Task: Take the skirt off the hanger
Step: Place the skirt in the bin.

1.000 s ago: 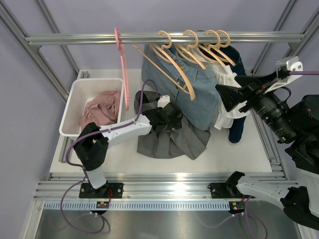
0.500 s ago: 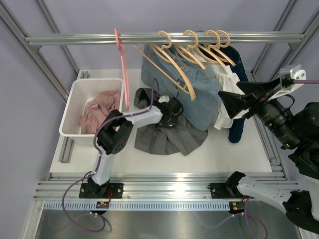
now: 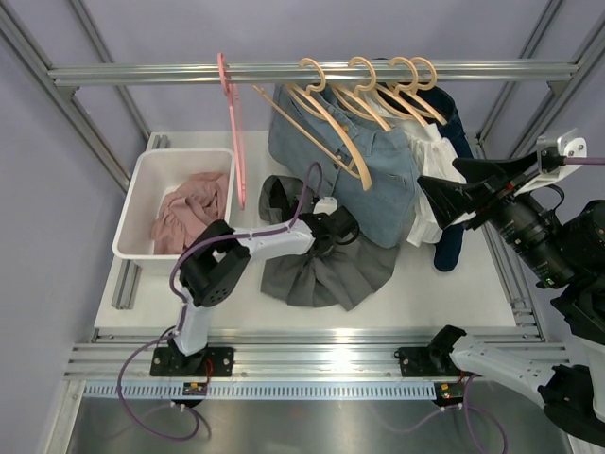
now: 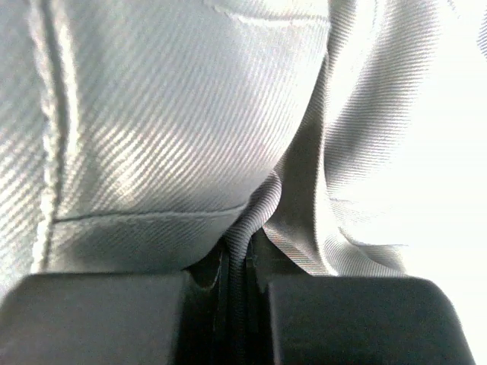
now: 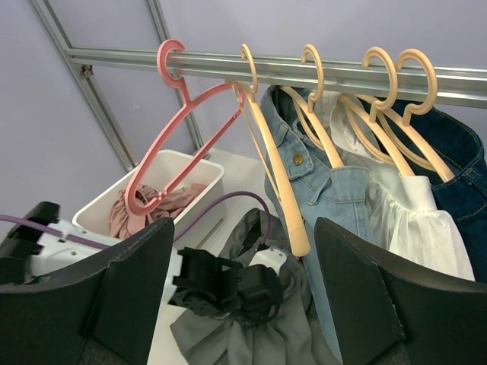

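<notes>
The grey skirt (image 3: 321, 272) lies crumpled mid-table, off any hanger, with the left gripper (image 4: 243, 283) clenched on a fold of it. To the right, the right gripper (image 3: 433, 200) hangs spread and empty. Farther back, a careless lift could drag the cloth into the denim skirt (image 3: 378, 175) or the bare pink hanger (image 3: 232, 123).

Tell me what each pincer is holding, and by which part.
Left pincer: shut on a pinched fold of the grey twill skirt, beside a seam. Right pincer: open, holding nothing.
</notes>
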Controlling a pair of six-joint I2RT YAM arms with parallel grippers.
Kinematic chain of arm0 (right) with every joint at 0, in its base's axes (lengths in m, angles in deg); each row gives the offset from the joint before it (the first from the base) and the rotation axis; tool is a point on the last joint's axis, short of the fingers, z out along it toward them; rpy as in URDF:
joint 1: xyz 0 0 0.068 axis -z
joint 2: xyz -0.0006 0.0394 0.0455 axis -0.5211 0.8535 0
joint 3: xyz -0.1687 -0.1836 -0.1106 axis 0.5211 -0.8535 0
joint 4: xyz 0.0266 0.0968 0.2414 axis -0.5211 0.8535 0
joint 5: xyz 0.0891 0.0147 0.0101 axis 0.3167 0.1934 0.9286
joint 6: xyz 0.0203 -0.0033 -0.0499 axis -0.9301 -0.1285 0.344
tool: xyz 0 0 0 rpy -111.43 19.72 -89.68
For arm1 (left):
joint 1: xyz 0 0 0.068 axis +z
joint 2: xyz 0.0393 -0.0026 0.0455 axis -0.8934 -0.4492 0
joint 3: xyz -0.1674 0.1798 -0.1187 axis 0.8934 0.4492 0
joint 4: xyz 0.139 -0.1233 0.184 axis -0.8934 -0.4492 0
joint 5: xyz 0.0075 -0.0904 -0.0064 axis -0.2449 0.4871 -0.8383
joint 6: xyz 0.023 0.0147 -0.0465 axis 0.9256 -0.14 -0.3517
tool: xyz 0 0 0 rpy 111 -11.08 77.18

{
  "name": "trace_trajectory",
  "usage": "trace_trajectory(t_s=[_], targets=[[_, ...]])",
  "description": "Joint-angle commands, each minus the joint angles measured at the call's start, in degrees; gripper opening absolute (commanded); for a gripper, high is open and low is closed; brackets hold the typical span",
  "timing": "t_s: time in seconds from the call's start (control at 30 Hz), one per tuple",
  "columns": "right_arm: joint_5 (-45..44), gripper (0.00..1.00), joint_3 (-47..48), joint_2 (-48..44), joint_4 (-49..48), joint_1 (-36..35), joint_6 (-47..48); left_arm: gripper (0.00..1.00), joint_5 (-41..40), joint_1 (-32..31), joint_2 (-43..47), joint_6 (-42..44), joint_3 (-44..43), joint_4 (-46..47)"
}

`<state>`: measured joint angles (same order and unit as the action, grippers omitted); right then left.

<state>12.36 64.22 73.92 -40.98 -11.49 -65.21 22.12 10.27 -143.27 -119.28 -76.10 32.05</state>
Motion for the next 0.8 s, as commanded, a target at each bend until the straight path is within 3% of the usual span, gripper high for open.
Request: trace_trajectory(t_s=[0.0, 0.17, 0.33, 0.53, 0.63, 0.67, 0.77], targets=[[-1.8, 0.83, -0.2, -1.0, -1.0, 0.2, -0.5, 0.00, -3.5, -3.1, 13.3, 1.8, 1.9, -3.5], [-4.3, 0.84, 1.4, 1.2, 1.3, 0.1, -0.6, 0.00, -7.2, -9.4, 30.8, 4.1, -1.0, -10.3], [-4.7, 0.84, 1.1, 2.9, 0.2, 0.1, -1.2, 0.00, -4.1, -12.2, 46.1, 11.8, -7.5, -8.1], [-4.1, 0.85, 4.4, 5.8, 0.1, 0.2, -1.3, 0.00, -1.2, -12.2, 49.8, 20.0, -26.1, -12.7], [-3.9, 0.85, 4.7, 6.5, -0.8, 0.1, -1.3, 0.00, -10.8, -12.2, 50.7, 26.0, -31.8, -14.4], [-3.6, 0.85, 4.5, 6.6, -1.1, 0.1, -1.4, 0.00, -15.6, -12.2, 51.0, 28.4, -32.5, -12.7], [-2.8, 0.85, 4.4, 7.3, -1.4, 0.1, -1.7, 0.00, -18.5, -12.2, 52.6, 41.3, -32.5, -4.4]])
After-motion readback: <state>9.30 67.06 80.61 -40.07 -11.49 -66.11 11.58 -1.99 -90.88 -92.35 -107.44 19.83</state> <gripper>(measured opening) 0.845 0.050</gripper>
